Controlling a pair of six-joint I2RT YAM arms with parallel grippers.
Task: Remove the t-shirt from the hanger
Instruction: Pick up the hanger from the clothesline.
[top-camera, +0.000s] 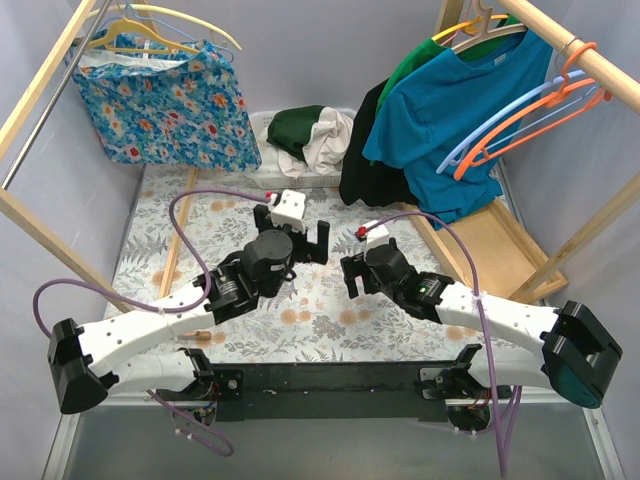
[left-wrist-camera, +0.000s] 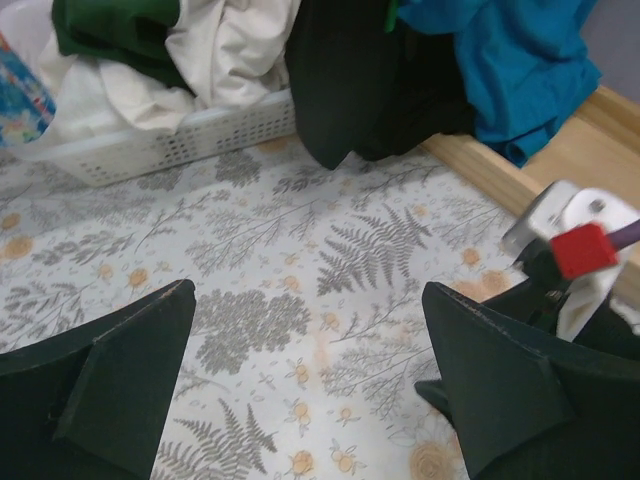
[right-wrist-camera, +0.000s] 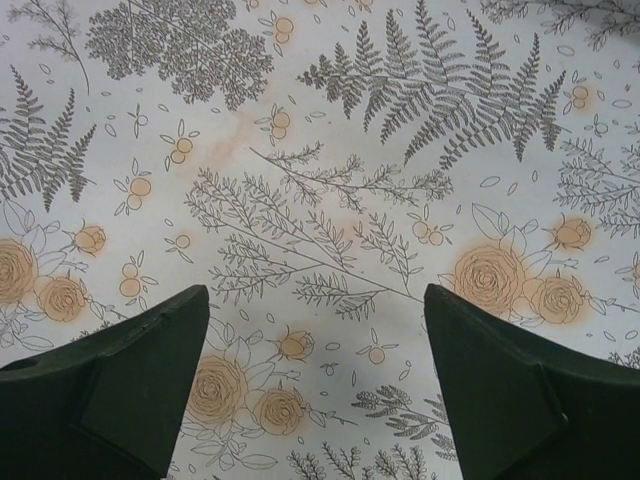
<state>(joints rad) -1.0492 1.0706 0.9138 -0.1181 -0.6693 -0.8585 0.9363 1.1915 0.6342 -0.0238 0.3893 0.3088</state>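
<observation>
A teal t-shirt (top-camera: 462, 110) hangs on a pale hanger (top-camera: 487, 25) from the wooden rail (top-camera: 580, 55) at the upper right. Its lower hem also shows in the left wrist view (left-wrist-camera: 520, 70). My left gripper (top-camera: 292, 236) is open and empty, high over the floral table cloth and well short of the shirt. It faces the hanging clothes in the left wrist view (left-wrist-camera: 310, 370). My right gripper (top-camera: 352, 272) is open and empty and points down at the cloth (right-wrist-camera: 315, 380). It is left of and below the shirt.
Green (top-camera: 415, 60) and black (top-camera: 365, 150) garments hang behind the teal shirt. Empty orange (top-camera: 530, 115) and light-blue (top-camera: 500, 125) hangers hang beside it. A white basket (top-camera: 300, 180) of clothes stands at the back. A floral garment (top-camera: 165, 105) hangs at the left. A wooden base (top-camera: 500, 250) lies at the right.
</observation>
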